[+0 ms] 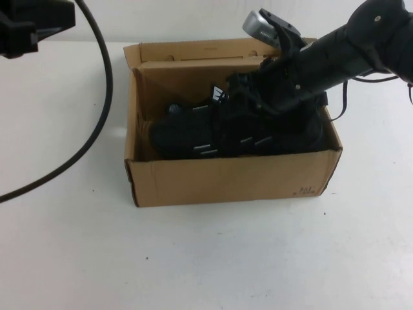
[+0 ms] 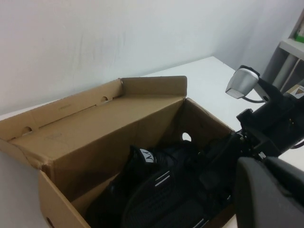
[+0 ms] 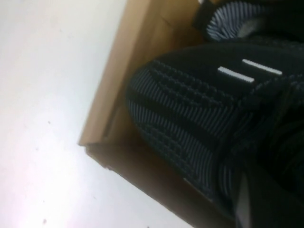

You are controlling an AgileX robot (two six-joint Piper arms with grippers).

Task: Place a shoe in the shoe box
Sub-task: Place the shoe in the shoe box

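The brown cardboard shoe box (image 1: 226, 181) stands open in the middle of the white table. The black mesh shoe (image 1: 193, 142) with white dashes lies inside along the front wall. It also shows in the left wrist view (image 2: 156, 199) and fills the right wrist view (image 3: 190, 109). My right gripper (image 1: 242, 119) reaches down into the box from the right and is shut on the shoe's middle; one finger (image 3: 247, 199) presses against the mesh. My left gripper (image 2: 270, 199) hangs high at the far left, above and apart from the box (image 2: 95, 142).
A second black shoe with a white tongue label (image 2: 148, 156) lies behind the first in the box. The back flap (image 1: 213, 48) stands up. A black cable (image 1: 97, 97) loops over the table on the left. The left arm (image 1: 29, 26) sits at the back left corner.
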